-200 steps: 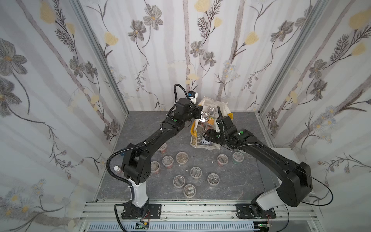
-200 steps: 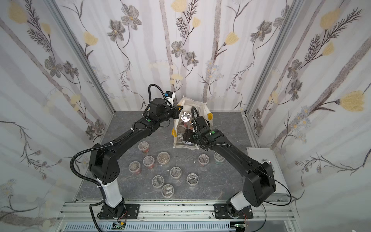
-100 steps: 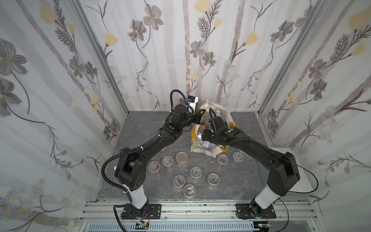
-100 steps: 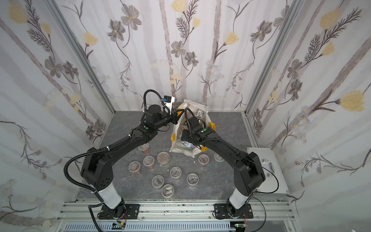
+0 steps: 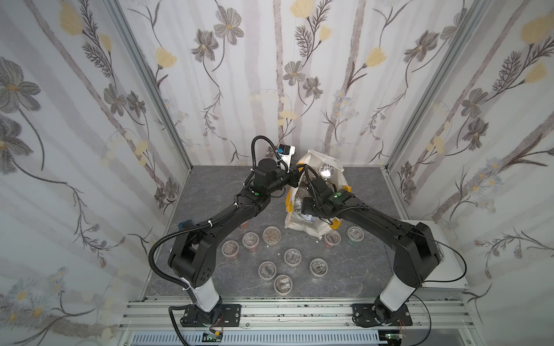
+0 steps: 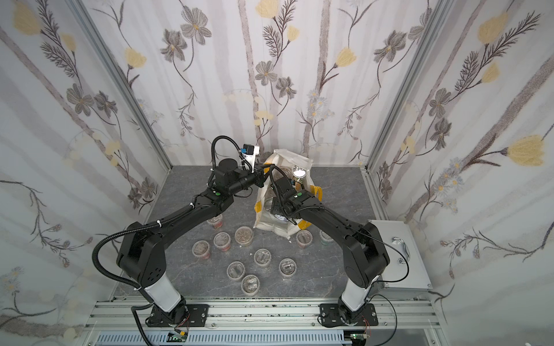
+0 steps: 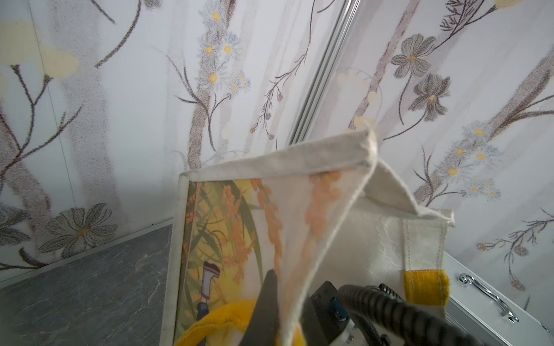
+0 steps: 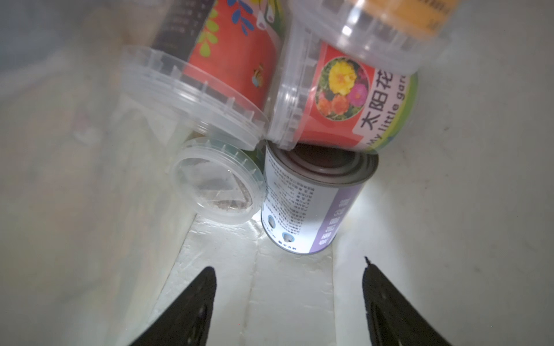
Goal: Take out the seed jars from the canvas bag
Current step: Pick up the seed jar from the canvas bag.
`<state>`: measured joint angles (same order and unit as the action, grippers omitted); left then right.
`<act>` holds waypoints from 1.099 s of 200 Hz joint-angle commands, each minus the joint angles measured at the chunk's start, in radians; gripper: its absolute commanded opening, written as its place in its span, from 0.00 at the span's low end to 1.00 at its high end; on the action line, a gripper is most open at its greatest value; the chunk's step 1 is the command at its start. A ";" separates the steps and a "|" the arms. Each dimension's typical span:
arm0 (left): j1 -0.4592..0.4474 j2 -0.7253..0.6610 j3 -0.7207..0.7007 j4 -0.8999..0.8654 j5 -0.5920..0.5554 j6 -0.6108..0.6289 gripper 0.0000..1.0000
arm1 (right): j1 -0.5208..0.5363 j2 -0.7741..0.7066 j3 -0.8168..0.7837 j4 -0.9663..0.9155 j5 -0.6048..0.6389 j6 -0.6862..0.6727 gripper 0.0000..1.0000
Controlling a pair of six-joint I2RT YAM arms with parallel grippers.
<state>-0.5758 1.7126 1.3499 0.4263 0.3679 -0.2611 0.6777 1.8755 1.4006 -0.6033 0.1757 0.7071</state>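
Note:
The cream canvas bag (image 5: pixel 308 221) (image 6: pixel 277 223) stands at the back of the table, mouth up. My left gripper (image 5: pixel 296 176) (image 7: pixel 281 287) is shut on the bag's rim (image 7: pixel 302 254) and holds it up. My right gripper (image 8: pixel 288 266) is inside the bag, open, with nothing between its fingers. Just beyond its tips lie several seed jars: a red-labelled one (image 8: pixel 230 69), a red and green one (image 8: pixel 344 99), an orange one (image 8: pixel 395 27) and one showing its clear lid (image 8: pixel 215 185). Several more jars stand on the table (image 5: pixel 271 235) (image 6: pixel 262 257).
A metal tin with a white and purple label (image 8: pixel 311 206) lies in the bag among the jars. A shiny tin top (image 5: pixel 326 171) shows at the bag's mouth. The silver case (image 6: pixel 398 248) sits at the right edge. Flowered walls close in on three sides.
My right gripper has gone deeper into the bag and its arm has swung. The bag has shifted a little toward the front. The left gripper keeps its hold on the rim.

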 commanded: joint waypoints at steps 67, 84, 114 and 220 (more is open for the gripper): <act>-0.002 -0.021 -0.018 0.104 0.014 -0.013 0.00 | -0.037 -0.009 -0.007 0.196 -0.054 -0.098 0.48; -0.001 -0.027 -0.021 0.095 0.009 -0.009 0.00 | -0.064 -0.007 -0.010 0.230 -0.118 -0.119 0.42; -0.002 -0.029 -0.023 0.094 0.003 -0.016 0.00 | -0.088 0.008 -0.001 0.301 -0.188 -0.180 0.36; -0.001 -0.018 -0.019 0.104 0.005 -0.024 0.00 | -0.101 0.087 0.073 0.335 -0.065 -0.462 0.40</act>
<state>-0.5758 1.6951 1.3243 0.4377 0.3485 -0.2695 0.5819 1.9450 1.4681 -0.3332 0.0944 0.3420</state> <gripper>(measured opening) 0.093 0.401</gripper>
